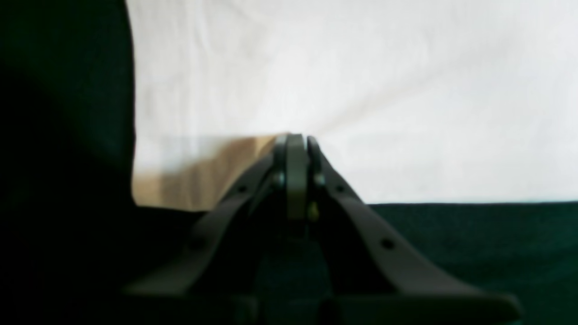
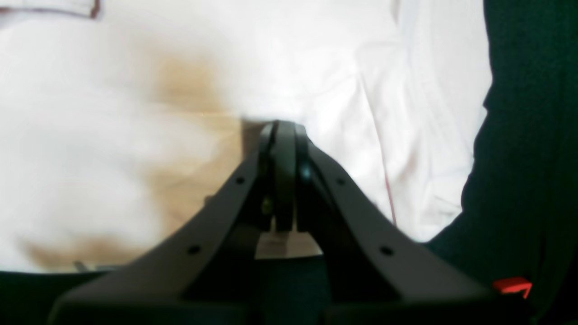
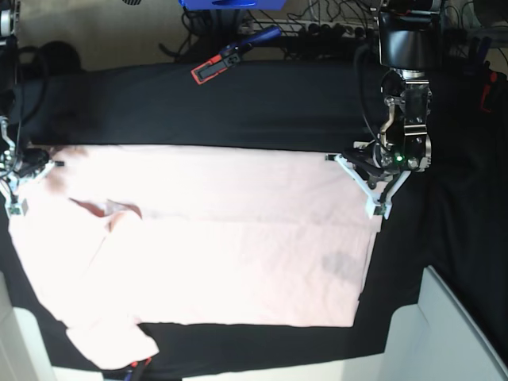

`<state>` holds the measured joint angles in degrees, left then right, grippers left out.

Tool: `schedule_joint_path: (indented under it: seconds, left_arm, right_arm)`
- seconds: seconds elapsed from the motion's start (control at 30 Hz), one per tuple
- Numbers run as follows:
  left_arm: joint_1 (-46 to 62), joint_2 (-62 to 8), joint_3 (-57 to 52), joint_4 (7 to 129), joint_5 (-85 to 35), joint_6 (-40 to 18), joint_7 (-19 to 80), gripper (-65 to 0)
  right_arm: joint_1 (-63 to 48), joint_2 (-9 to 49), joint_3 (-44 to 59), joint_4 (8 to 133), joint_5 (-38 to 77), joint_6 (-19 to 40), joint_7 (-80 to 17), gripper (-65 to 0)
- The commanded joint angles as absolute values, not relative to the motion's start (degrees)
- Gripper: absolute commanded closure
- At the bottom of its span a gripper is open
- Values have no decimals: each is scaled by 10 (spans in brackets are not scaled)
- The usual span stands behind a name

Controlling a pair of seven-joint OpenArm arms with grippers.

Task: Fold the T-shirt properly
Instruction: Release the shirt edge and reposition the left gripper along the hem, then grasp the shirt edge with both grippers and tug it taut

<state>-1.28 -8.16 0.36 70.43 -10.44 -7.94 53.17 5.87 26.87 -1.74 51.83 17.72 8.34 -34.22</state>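
cloth is the whole matter here: a large pale pink short-sleeved cotton t-shirt [image 3: 214, 238] lies partly folded on the black-draped table [image 3: 238, 103], one sleeve trailing off toward the near edge and the neck opening toward the right arm's side. the left hand [image 3: 359, 173] sits at the shirt's far corner on the hem end, its fingers pressed together; in its wrist view the tips meet right at the fabric, and it looks like they pinch the edge, though the blur keeps me from being sure. the right hand [image 3: 17, 171] is at the opposite far corner near the shoulder, also pressed together, its wrist view showing tips buried against pale cloth [image 2: 316, 67] (whether a layer sits between them, i cannot tell). judging by the fine wrinkles, this shirt is light, limp and not slippery; it will sag and drag between two held points rather than keep a line, and a thin pinch could slip a single layer. best holds are the stitched edges: hem corners and shoulder seams, where the fabric is doubled and firmer. a red-and-blue clamp [image 3: 234, 54] lies well apart on the table's far side.
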Motion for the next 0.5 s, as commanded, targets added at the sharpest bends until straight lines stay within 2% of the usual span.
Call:
schedule_joint_path:
  seconds: [0.0, 0.27, 0.47]
  left_arm:
    - [24, -93, -18, 692, -55, -64, 611, 0]
    - [102, -92, -44, 806, -54, -64, 612, 0]
    - [117, -93, -45, 814, -54, -64, 612, 0]
  right_arm:
    - [45, 279, -15, 515, 172, 84, -389, 0]
    - [17, 279, -8, 522, 172, 84, -392, 0]
    - [-47, 276, 50, 614, 172, 84, -422, 0]
